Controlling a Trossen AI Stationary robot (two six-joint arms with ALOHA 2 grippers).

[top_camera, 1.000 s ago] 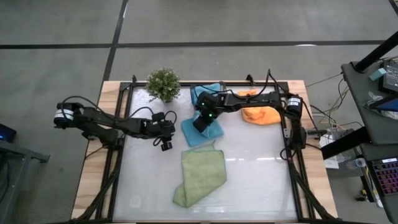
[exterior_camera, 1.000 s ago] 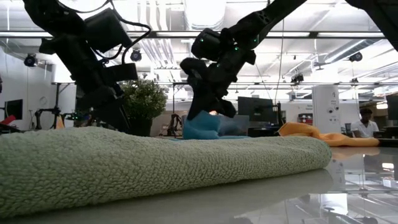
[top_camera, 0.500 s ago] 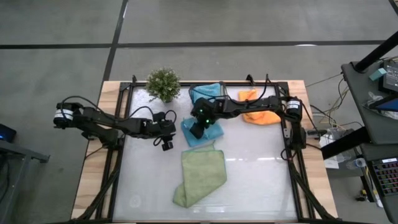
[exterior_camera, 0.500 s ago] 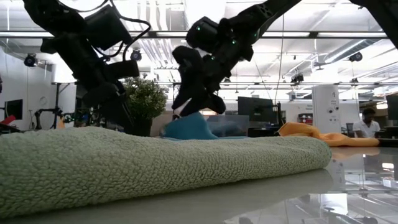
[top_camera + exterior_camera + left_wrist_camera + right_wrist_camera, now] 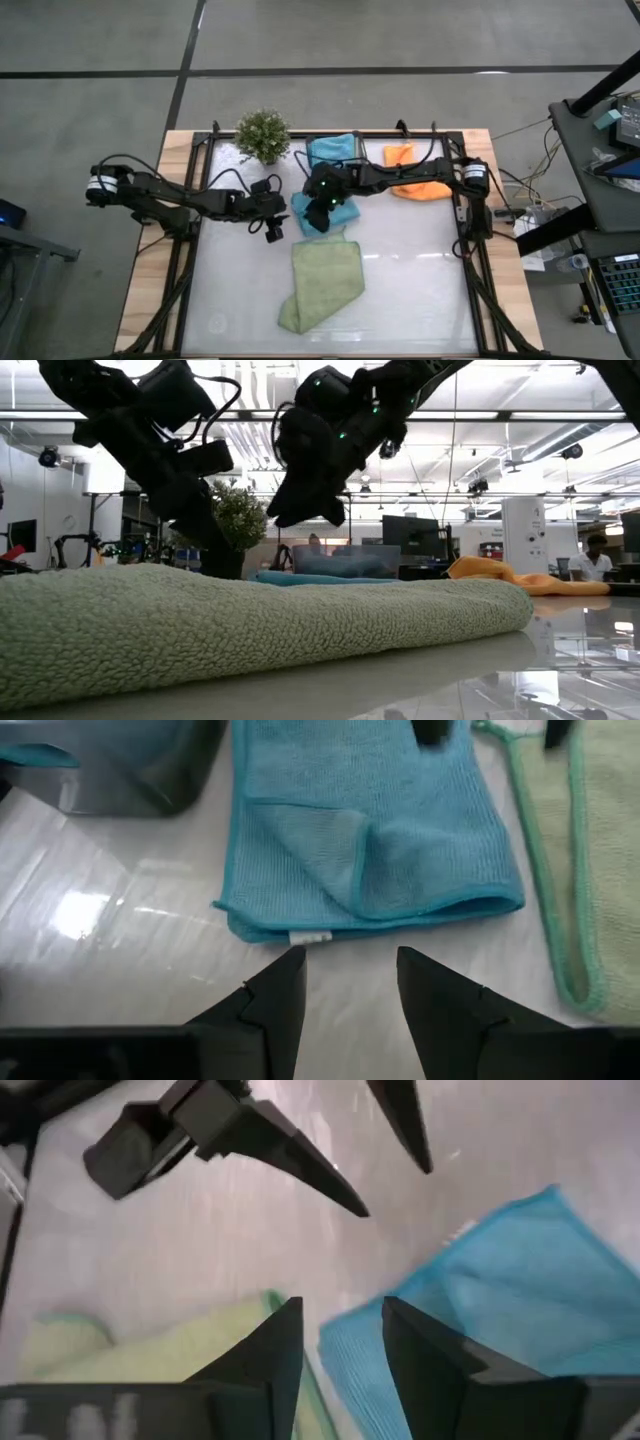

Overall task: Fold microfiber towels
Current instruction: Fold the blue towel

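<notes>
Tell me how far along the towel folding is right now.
Done: one teal towel lies folded flat mid-table. In hand: nothing; the right gripper hovers open above that towel, and the left gripper waits open beside it. Left: the green towel lies loosely rumpled, and the orange towel sits heaped.

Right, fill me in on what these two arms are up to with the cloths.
The right gripper hangs open just above the near edge of the folded teal-blue towel lying flat mid-table, holding nothing. The left gripper waits open beside that towel, also empty. A light green towel lies loosely folded nearer the front, an orange towel sits at the back right, and another teal-blue towel rests in the grey bin by the potted plant.
</notes>
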